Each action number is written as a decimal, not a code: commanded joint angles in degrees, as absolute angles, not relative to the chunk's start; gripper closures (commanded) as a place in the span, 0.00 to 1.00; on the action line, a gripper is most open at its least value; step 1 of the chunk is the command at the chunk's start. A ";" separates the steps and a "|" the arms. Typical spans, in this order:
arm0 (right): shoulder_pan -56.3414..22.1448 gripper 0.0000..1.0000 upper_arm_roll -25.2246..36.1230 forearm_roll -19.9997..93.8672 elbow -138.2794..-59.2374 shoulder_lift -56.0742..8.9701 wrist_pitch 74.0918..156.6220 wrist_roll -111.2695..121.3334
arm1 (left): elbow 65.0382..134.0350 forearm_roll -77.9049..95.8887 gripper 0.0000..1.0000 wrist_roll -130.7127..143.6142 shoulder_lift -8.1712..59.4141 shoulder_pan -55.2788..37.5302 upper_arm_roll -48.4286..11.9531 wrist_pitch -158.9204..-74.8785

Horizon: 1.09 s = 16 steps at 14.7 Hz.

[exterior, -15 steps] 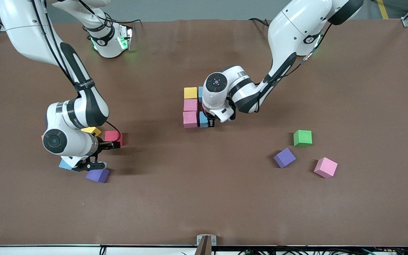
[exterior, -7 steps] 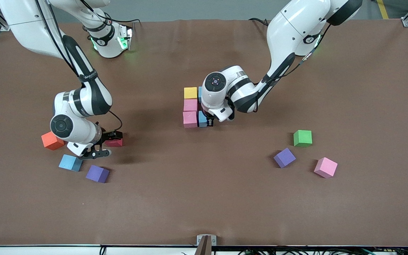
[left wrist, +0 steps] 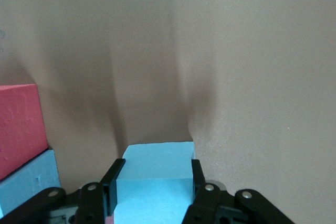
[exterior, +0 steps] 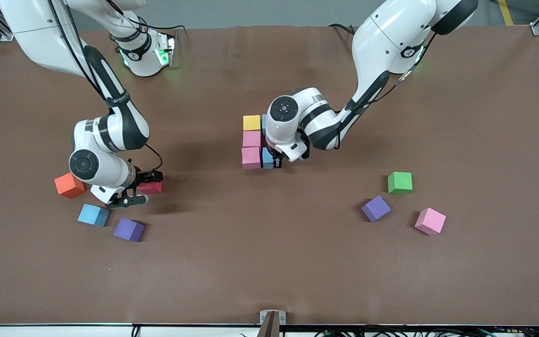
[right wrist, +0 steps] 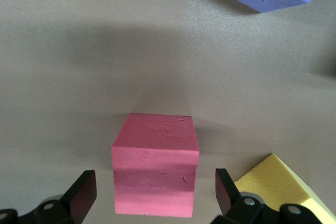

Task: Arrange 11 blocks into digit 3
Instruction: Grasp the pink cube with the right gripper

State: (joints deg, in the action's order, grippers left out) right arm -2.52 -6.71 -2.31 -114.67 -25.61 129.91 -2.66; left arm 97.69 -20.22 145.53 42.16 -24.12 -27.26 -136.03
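On the table (exterior: 269,262), the left gripper (exterior: 275,161) pinches a blue block (left wrist: 153,182) beside two stacked-row pink blocks (exterior: 251,149) and one yellow block (exterior: 251,122), while the right gripper (exterior: 139,188), fingers spread, straddles a red block (right wrist: 156,170) near one orange cube (exterior: 69,185).

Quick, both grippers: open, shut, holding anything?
Left gripper: shut on the blue block, at the block cluster mid-table.
Right gripper: open, holding nothing, fingers straddling the red block.
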 commanded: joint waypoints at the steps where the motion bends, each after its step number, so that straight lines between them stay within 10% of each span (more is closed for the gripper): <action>1: -1.93 0.00 -7.21 -1.41 -116.81 -23.90 131.57 -1.93 | 96.42 -21.45 0.71 145.55 43.07 -24.87 -26.89 -136.41; 16: -1.93 0.19 -7.12 -1.41 -116.28 -28.04 134.12 -2.11 | 95.71 -21.18 0.71 145.55 44.12 -25.66 -26.89 -136.41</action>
State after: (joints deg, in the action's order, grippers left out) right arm -2.52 -6.70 -2.28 -115.59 -27.94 133.00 -2.66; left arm 97.32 -20.24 145.36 42.46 -24.90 -27.26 -136.07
